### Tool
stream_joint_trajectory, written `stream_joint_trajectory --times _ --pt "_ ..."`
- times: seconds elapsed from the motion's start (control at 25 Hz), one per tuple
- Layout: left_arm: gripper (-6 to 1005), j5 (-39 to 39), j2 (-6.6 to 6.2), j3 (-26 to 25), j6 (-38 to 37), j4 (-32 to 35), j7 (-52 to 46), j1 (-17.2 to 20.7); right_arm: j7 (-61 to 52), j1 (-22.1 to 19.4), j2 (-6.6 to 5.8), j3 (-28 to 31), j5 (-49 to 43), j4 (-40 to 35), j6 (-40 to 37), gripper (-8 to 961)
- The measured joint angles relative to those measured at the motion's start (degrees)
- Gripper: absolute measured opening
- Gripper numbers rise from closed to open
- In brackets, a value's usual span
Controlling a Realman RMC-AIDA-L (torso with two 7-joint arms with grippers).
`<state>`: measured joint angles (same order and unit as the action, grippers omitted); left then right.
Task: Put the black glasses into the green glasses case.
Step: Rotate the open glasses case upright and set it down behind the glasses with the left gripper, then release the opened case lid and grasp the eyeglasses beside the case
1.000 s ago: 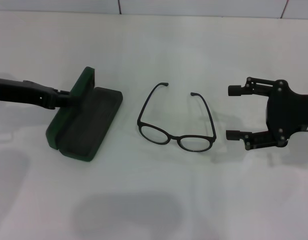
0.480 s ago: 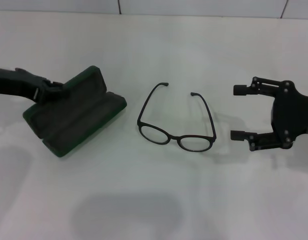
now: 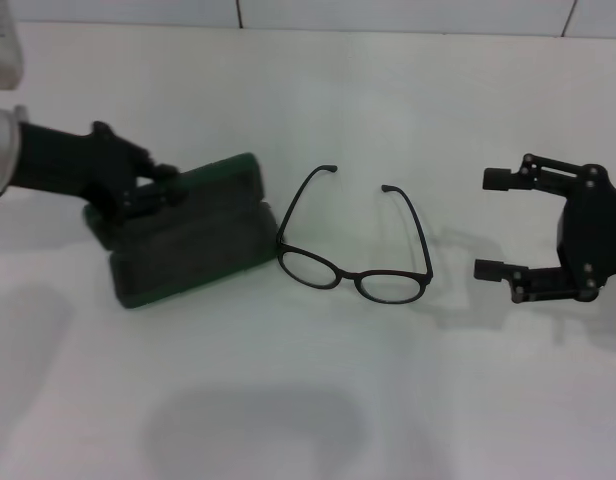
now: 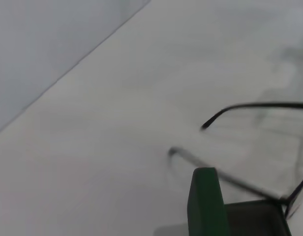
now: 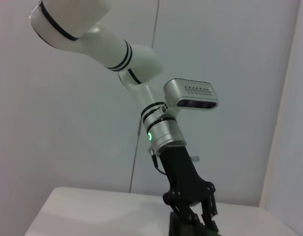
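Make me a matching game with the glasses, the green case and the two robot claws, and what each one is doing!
Things:
1. black glasses
2. green glasses case
3. left claw
4. right claw

States:
A. open, apart from the glasses, holding nothing
B. gripping the case's lid
C. lying unfolded mid-table
D. sitting open beside the glasses

Pairs: 1-C, 2-D, 3-B, 4-A
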<state>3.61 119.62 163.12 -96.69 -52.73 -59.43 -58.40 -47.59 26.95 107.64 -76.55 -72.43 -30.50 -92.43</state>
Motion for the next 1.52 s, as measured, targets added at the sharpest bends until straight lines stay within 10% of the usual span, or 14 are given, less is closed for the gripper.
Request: stream_joint_trajectory --times 0.68,1.52 --pt "239 1.81 0.34 0.01 12.53 22.01 3.65 -10.26 1.66 -5.46 0.67 6.38 -0.93 0.05 -1.70 829" --pt "394 -4.88 0.01 -0.10 7.08 19.71 5.86 -8.01 -0.59 -6.29 0.29 10.44 -3.67 -0.92 -2.01 804"
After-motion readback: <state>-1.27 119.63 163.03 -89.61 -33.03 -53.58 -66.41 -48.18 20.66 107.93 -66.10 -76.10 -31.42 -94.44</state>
